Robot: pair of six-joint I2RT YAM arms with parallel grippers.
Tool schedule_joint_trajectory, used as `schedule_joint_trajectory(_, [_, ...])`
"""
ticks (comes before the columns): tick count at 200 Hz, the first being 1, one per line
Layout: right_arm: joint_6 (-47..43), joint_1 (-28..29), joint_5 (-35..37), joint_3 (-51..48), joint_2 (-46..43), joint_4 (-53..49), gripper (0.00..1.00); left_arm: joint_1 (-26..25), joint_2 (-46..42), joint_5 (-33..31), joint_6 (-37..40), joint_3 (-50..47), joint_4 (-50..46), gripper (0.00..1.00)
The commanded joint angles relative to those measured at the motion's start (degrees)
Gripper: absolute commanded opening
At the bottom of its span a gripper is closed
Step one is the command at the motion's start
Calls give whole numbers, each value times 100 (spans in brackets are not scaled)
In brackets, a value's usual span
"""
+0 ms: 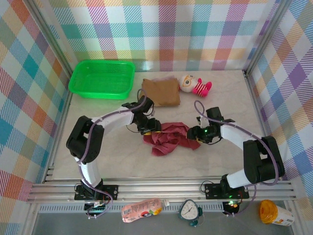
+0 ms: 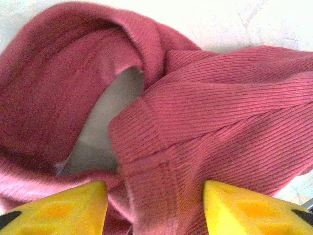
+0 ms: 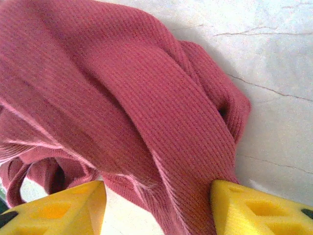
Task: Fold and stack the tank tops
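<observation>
Bearing surface: table (image 1: 234,98), pale and smooth with thin marble-like veins, rectangular.
Basket: green basket (image 1: 100,93) at the far left, plastic mesh, rectangular with rounded corners.
Maroon top, position: maroon tank top (image 1: 168,138) lies mid-table in a crumpled heap between the two grippers. The left gripper (image 1: 149,128) is at its left edge and the right gripper (image 1: 195,134) at its right edge, both low over the cloth.
Maroon top, fabric: fine ribbed knit, soft, fuzzy along the hems. It is bunched into loops and strap-like bands, and the table shows through one opening in the left wrist view.
Tan top: tan tank top (image 1: 161,92) lies flat in a rough square just beyond the left gripper, beside the basket and apart from the maroon heap.
Left gripper, state: jaws about half spread. A hemmed ribbed band lies in the gap between the yellow fingertips (image 2: 63,205); no squeeze visible.
Right gripper, state: jaws about half spread. A strap runs through the gap and touches one fingertip, with bare table beside the other; nothing clamped.
Toy: plush toy (image 1: 193,85) to the right of the tan top, pink-and-white striped with a round pale head.
</observation>
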Motion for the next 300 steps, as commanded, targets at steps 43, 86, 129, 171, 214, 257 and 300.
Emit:
schedule_joint_trajectory(43, [94,37,351,118,241,195,17,-84,320,171,467,947,-367,7])
schedule_joint_trajectory(86, [-139,36,436,516,-385,-200,0,-78,-12,-239,874,1648,-1297,0])
schedule_joint_trajectory(129, [-495,-58,349,1176,-1280,-444,0,-31,-557,-1194,1234,2846,-2314,0])
schedule_joint_trajectory(171, [-1193,-501,66,2384,-1579,-941,0,119,-917,-2133,1703,4134,-3066,0])
schedule_joint_trajectory(214, [-1904,-559,-788,3618,-1511,-1643,0,150,-1036,-2632,2098,5282,-3752,0])
schedule_joint_trajectory(257, [-1784,-434,-1932,3740,-1768,-1832,0,151,-1655,-2951,2222,5325,-4091,0])
schedule_joint_trajectory(300, [-1545,-378,-2287,3641,-2078,-1947,0,220,-2177,-3144,2347,4918,-4034,0])
